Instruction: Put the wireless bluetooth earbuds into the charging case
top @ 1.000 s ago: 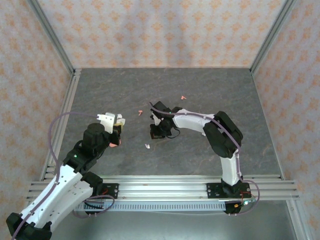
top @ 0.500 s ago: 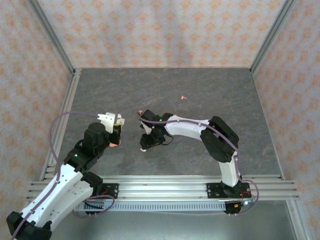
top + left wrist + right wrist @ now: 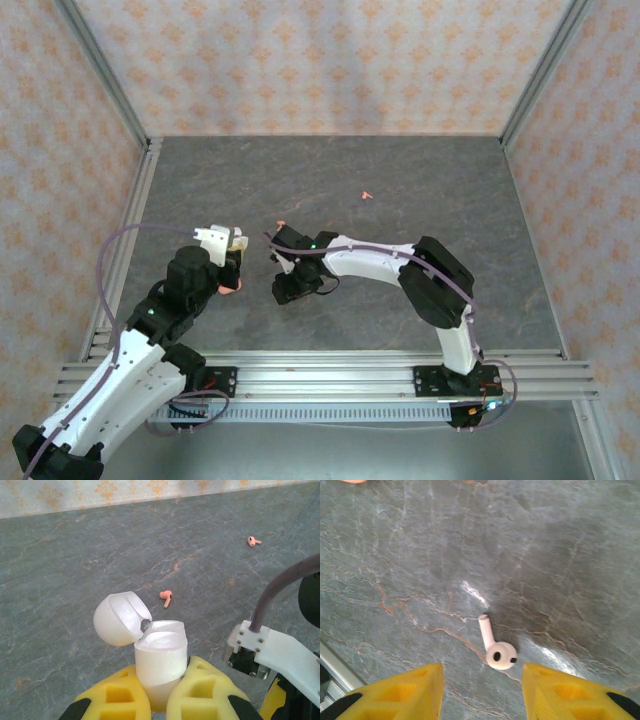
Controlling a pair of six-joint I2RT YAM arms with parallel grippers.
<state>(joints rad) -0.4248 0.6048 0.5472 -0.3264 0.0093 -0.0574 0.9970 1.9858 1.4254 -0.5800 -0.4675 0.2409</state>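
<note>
My left gripper [image 3: 160, 692] is shut on the lower half of a white charging case [image 3: 161, 662], held upright with its lid [image 3: 119, 619] hinged open to the left. In the top view that gripper [image 3: 233, 260] hovers at the table's left. My right gripper [image 3: 482, 682] is open, low over the table. A white earbud [image 3: 498, 652] lies flat just ahead of its gap, stem pointing away, touching neither finger. From above, the right gripper [image 3: 287, 290] covers that spot. Two pink earbuds lie loose: one [image 3: 166, 597] [image 3: 281, 224] beyond the case, one [image 3: 254, 541] [image 3: 367, 195] farther back.
A pink rounded object [image 3: 229, 288] rests on the table right beside my left gripper. The grey stone-patterned table [image 3: 450, 190] is walled by patterned panels on three sides, with an aluminium rail [image 3: 330, 375] along the near edge.
My right gripper has swung left and nearer, is still moving over the white earbud and has opened its jaws. The left gripper and its case have stayed put.
</note>
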